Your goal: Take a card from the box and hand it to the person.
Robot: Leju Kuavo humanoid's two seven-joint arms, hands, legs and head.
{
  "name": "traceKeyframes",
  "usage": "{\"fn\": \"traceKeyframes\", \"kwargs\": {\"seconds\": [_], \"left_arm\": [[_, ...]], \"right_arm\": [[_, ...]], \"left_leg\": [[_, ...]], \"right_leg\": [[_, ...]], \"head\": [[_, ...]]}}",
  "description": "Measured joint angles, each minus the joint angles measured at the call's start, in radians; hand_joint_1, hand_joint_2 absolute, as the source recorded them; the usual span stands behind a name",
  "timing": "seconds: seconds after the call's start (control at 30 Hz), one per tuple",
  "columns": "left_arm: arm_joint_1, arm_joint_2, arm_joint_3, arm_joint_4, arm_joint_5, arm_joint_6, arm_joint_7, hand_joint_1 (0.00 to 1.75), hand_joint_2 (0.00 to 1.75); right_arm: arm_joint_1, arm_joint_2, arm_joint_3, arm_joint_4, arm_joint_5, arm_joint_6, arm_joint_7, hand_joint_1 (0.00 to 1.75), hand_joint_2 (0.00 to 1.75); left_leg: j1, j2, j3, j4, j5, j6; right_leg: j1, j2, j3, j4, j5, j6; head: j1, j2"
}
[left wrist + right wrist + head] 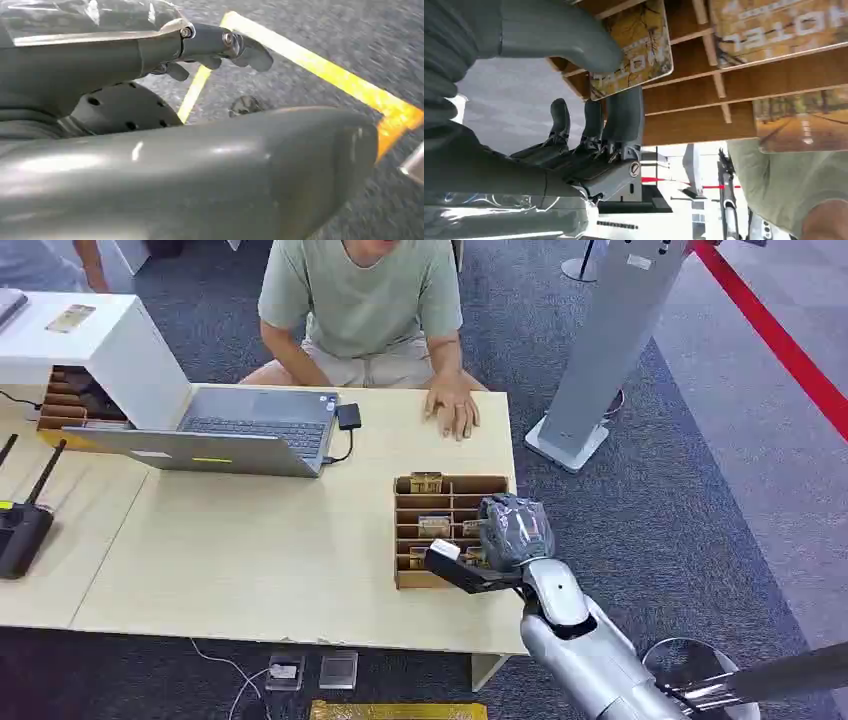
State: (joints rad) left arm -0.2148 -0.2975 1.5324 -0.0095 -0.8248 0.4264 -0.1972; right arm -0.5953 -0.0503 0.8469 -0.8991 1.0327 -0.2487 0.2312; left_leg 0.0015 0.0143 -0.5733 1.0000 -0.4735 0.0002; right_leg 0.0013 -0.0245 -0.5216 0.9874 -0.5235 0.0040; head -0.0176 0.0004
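Wooden box (450, 485) sits on the pale worktop (250, 550) near its right edge, divided by slats into narrow rows; several rows hold gold-toned cards standing on edge, one at the far row (426, 482), others mid-box. Right hand (490, 545) is over the near right part of the box. In the right wrist view the thumb and fingers (624, 117) pinch one card (631, 50) at its edge, the card still among the slats of its compartment. Print on that card and on a neighbouring card (774, 27) reads "HOTEL", seen upside down; a third card (801, 120) shows a tree-lined road. Left hand (220, 47) hangs over grey carpet with yellow floor tape (320, 67), fingers curled in, nothing held. Person (360, 300) sits at the far edge, one hand (452, 410) flat on the worktop just beyond the box. Open laptop (225, 435) lies left of the box; bare worktop lies between them.
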Motion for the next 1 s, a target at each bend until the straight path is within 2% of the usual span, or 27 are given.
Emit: {"fn": "traceKeyframes", "kwargs": {"seconds": [0.03, 0.13, 0.37, 0.43, 0.47, 0.6, 0.7, 0.73, 1.0], "left_arm": [[0.002, 0.007, 0.000, 0.000, -0.015, -0.012, -0.001, 0.00, 0.00], [0.010, 0.031, 0.000, 0.000, -0.061, -0.025, 0.009, 0.00, 0.00], [0.017, 0.054, 0.000, 0.000, -0.115, 0.004, 0.030, 0.00, 0.00], [0.018, 0.057, 0.000, 0.000, -0.130, 0.010, 0.034, 0.00, 0.00], [0.018, 0.058, 0.000, 0.000, -0.133, 0.014, 0.035, 0.00, 0.00], [0.019, 0.061, 0.000, 0.000, -0.143, 0.020, 0.036, 0.00, 0.00], [0.020, 0.063, 0.000, 0.000, -0.144, 0.023, 0.034, 0.00, 0.00], [0.020, 0.063, 0.000, 0.000, -0.141, 0.023, 0.031, 0.00, 0.00], [0.020, 0.065, 0.000, 0.000, -0.090, 0.000, -0.001, 0.00, 0.00]], "right_arm": [[-0.001, 0.006, 0.001, 0.005, 0.001, -0.004, 0.001, 1.06, 1.75], [-0.002, 0.025, 0.004, 0.020, -0.003, -0.014, 0.003, 1.03, 1.75], [-0.013, 0.050, 0.016, 0.053, -0.016, -0.023, -0.006, 1.05, 1.75], [-0.015, 0.055, 0.022, 0.061, -0.019, -0.028, -0.010, 1.20, 1.75], [-0.016, 0.058, 0.025, 0.064, -0.021, -0.029, -0.013, 1.19, 1.75], [-0.018, 0.068, 0.029, 0.075, -0.027, -0.033, -0.013, 1.31, 1.75], [-0.019, 0.070, 0.031, 0.081, -0.031, -0.039, -0.013, 1.57, 1.75], [-0.020, 0.070, 0.031, 0.084, -0.032, -0.041, -0.011, 1.75, 1.75], [-0.023, 0.068, 0.033, 0.091, -0.032, -0.053, 0.008, 1.75, 1.75]], "left_leg": [[0.000, 0.000, 0.000, 0.000, 0.000, 0.000], [0.000, 0.000, 0.000, 0.000, 0.000, 0.000], [0.000, 0.000, 0.000, 0.000, 0.000, 0.000], [0.000, 0.000, 0.000, 0.000, 0.000, 0.000], [0.000, 0.000, 0.000, 0.000, 0.000, 0.000], [0.000, 0.000, 0.000, 0.000, 0.000, 0.000], [0.000, 0.000, 0.000, 0.000, 0.000, 0.000], [0.000, 0.000, 0.000, 0.000, 0.000, 0.000], [0.000, 0.000, 0.000, 0.000, 0.000, 0.000]], "right_leg": [[0.000, 0.000, 0.000, 0.000, 0.000, 0.000], [0.000, 0.000, 0.000, 0.000, 0.000, 0.000], [0.000, 0.000, 0.000, 0.000, 0.000, 0.000], [0.000, 0.000, 0.000, 0.000, 0.000, 0.000], [0.000, 0.000, 0.000, 0.000, 0.000, 0.000], [0.000, 0.000, 0.000, 0.000, 0.000, 0.000], [0.000, 0.000, 0.000, 0.000, 0.000, 0.000], [0.000, 0.000, 0.000, 0.000, 0.000, 0.000], [0.000, 0.000, 0.000, 0.000, 0.000, 0.000]], "head": [[0.000, 0.000], [0.000, 0.000], [0.000, 0.000], [0.000, 0.000], [0.000, 0.000], [0.000, 0.000], [0.000, 0.000], [0.000, 0.000], [0.000, 0.000]]}}
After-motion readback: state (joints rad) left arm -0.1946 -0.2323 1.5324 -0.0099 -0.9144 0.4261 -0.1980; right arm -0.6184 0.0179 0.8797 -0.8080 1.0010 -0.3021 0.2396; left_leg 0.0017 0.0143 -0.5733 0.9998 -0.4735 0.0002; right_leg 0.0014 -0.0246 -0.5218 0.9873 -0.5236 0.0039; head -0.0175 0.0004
